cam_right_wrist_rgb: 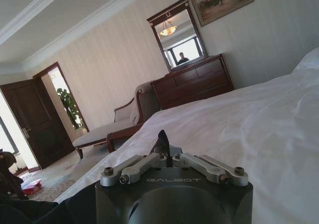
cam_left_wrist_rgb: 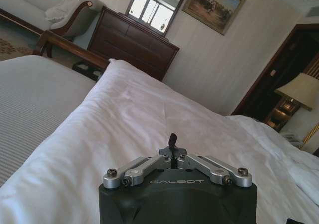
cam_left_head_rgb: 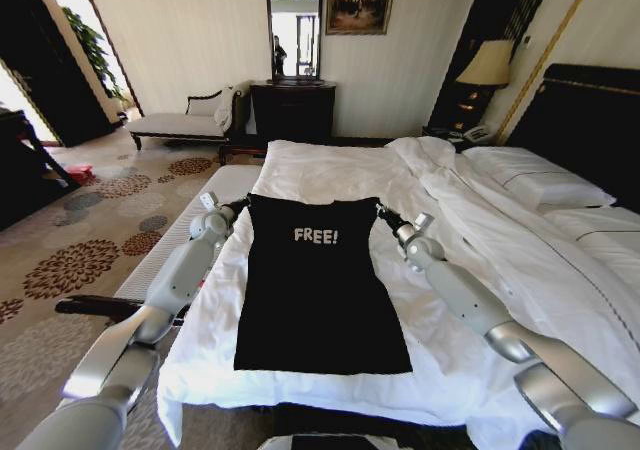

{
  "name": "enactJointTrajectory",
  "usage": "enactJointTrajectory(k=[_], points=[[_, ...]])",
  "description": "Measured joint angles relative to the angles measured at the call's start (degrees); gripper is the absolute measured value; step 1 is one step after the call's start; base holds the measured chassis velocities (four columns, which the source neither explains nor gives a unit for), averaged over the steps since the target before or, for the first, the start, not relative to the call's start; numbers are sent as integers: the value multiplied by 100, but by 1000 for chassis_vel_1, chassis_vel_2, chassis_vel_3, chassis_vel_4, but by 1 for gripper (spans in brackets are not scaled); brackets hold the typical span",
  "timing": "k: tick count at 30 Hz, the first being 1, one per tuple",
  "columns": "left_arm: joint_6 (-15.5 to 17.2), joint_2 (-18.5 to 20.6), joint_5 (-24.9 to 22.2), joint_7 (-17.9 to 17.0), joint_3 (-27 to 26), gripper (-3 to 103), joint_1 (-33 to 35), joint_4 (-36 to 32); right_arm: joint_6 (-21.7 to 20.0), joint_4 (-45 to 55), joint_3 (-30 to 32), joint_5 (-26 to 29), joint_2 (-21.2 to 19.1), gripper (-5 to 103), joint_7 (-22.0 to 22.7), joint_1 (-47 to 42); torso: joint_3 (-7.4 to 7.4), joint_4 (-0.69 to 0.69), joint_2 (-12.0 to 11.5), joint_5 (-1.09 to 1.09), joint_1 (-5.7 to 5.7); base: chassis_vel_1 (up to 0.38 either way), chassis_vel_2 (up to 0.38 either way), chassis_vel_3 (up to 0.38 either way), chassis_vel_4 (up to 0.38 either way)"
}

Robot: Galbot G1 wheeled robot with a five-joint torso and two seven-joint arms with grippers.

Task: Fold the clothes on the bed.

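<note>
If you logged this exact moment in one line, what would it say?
black T-shirt held up by its top end over bed | left end effector shut on shirt's top corner | right end effector shut on the other top corner

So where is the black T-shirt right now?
In the head view the black T-shirt is held up by its top end over the bed near its foot, the left claw and right claw pinching its far corners.

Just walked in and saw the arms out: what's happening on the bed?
The robot is folding a black T-shirt that is held up by its top end over the bed. The left gripper and right gripper are each shut on a far corner of the shirt, one at either side.
</note>
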Motion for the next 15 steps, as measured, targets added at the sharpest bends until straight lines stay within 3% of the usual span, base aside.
enactJointTrajectory(k=[6, 12, 15], points=[[4, 375, -132, -215, -51, 0, 879, -1067, -37, 976, 616, -20, -475, 0, 225, -1003, 0, -6, 1, -1, -2, 0, 0, 0, 0], [17, 776, -260, -307, -168, 0, 1413, -1690, -45, 1529, 1051, -6, -768, 0, 404, -1702, -1, -2, 1, 0, -2, 0, 0, 0, 0], [37, 1320, -328, -346, -234, 0, 1997, -2374, -73, 2073, 1435, 12, -1008, 0, 536, -2407, 0, 0, 1, -1, -2, 0, 0, 0, 0]])
